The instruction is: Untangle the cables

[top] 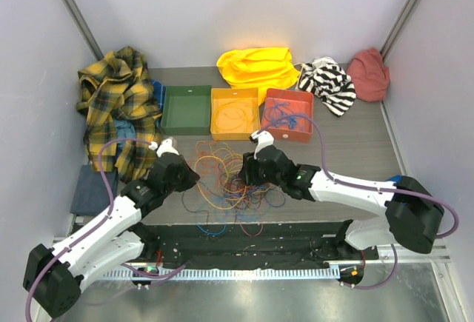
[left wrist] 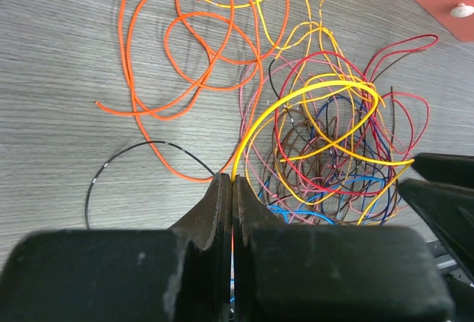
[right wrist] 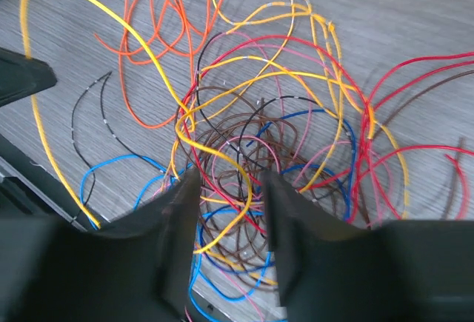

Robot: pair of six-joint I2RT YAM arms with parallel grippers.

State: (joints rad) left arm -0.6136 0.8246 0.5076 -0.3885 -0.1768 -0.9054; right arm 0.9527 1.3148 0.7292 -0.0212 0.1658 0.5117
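Thin orange, yellow, red, blue and dark wire cables [top: 229, 178] lie knotted just in front of the yellow plastic tray [top: 235, 91]. Nearer than the tray, the left gripper [left wrist: 232, 183] clamps shut on one yellow cable [left wrist: 296, 96], arching it upward (apparently to draw it free). The right gripper [right wrist: 229, 189], jaws apart, closes on that raised cable above the knot, likely to take it over.

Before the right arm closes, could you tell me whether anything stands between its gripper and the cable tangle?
A raised yellow cable does: the right gripper hangs directly over the cables, its open jaws framing brown and yellow loops. The left gripper pinches that yellow cable off to one side.
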